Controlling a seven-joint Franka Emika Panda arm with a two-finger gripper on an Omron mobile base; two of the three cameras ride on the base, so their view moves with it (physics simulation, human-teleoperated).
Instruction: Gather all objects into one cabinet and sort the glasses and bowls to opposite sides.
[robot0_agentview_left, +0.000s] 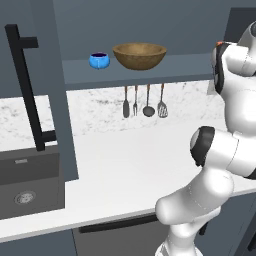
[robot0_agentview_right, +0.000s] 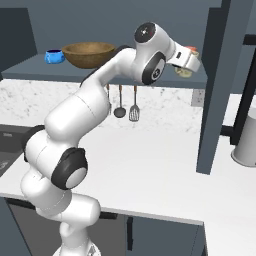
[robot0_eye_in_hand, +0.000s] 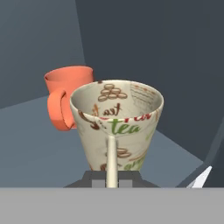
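Note:
A beige mug (robot0_eye_in_hand: 117, 124) printed with "tea" stands upright inside the cabinet, its handle turned toward me. My gripper (robot0_eye_in_hand: 112, 177) is shut on that handle. Just behind the mug to its left is the orange-red cup (robot0_eye_in_hand: 69, 94). In the right base view the gripper (robot0_agentview_right: 189, 64) is at the right end of the cabinet shelf (robot0_agentview_right: 30, 67), with the mug (robot0_agentview_right: 184, 72) under it and the cup (robot0_agentview_right: 191, 49) behind. At the shelf's left end sit the wide wooden bowl (robot0_agentview_left: 139, 55) and the small blue bowl (robot0_agentview_left: 99, 60). I cannot tell whether the mug touches the shelf.
The cabinet's open left door (robot0_agentview_left: 55, 100) with its black bar handle (robot0_agentview_left: 25, 85) juts out over the sink (robot0_agentview_left: 25, 190). The right door (robot0_agentview_right: 215, 90) also stands open. Utensils (robot0_agentview_left: 145, 102) hang below the shelf above the white counter (robot0_agentview_left: 125, 165). A pale cylinder (robot0_agentview_right: 246, 142) stands far right.

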